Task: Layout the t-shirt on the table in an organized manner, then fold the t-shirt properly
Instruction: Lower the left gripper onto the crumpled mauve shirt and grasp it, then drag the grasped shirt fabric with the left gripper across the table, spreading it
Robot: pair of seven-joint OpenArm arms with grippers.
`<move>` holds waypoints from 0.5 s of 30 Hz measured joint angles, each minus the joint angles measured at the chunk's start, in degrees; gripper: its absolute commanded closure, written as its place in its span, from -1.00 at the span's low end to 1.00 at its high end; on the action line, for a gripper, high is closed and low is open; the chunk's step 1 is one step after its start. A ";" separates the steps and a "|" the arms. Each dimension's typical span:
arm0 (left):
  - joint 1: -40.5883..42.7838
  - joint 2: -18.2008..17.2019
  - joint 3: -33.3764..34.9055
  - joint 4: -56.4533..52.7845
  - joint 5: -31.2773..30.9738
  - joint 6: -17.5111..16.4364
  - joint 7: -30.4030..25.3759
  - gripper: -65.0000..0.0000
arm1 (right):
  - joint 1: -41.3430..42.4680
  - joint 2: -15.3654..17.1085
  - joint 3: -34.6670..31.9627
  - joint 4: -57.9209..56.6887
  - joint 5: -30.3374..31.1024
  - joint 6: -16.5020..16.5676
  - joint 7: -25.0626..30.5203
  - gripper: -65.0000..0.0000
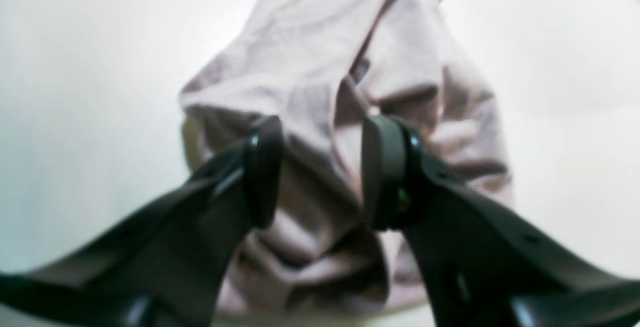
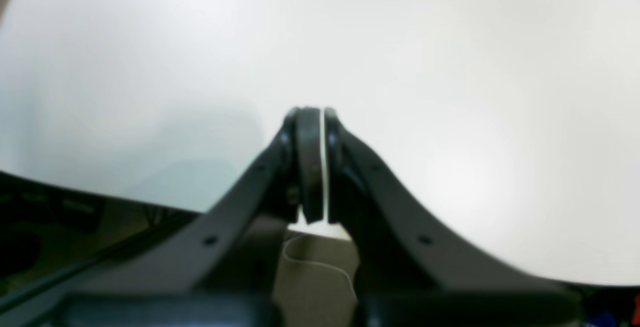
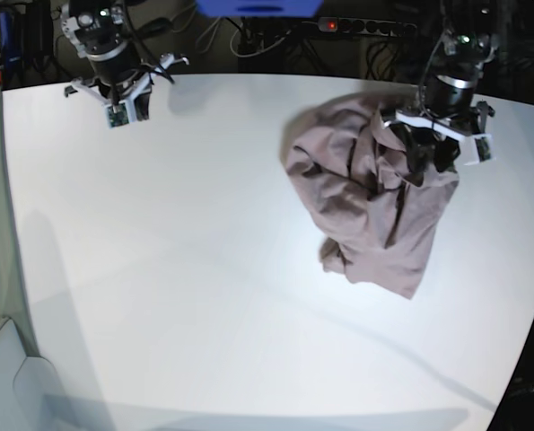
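I see my left gripper (image 1: pixel 312 172) spread above the crumpled t-shirt (image 3: pixel 374 202) at the table's (image 3: pixel 204 269) two o'clock; right gripper (image 2: pixel 316 164) pressed together, empty, at eleven

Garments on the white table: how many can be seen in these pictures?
1. A crumpled, dusty mauve cotton t-shirt lies on the smooth white table, on the base view's right side, under the left gripper. Nothing suggests another garment, though its folds could hide something small.

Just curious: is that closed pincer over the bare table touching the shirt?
Apart. The base view shows the right pincer far across the white table from the t-shirt.
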 measured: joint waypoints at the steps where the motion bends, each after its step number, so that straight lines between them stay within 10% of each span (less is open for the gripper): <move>1: -0.13 0.39 -0.13 0.00 0.00 0.02 -0.46 0.21 | 0.09 0.55 0.00 0.00 0.00 0.00 -0.02 1.00; 15: 0.68 1.42 -0.33 -0.59 0.46 0.11 0.11 0.22 | 0.33 1.88 0.26 -0.09 0.00 0.00 -0.02 1.00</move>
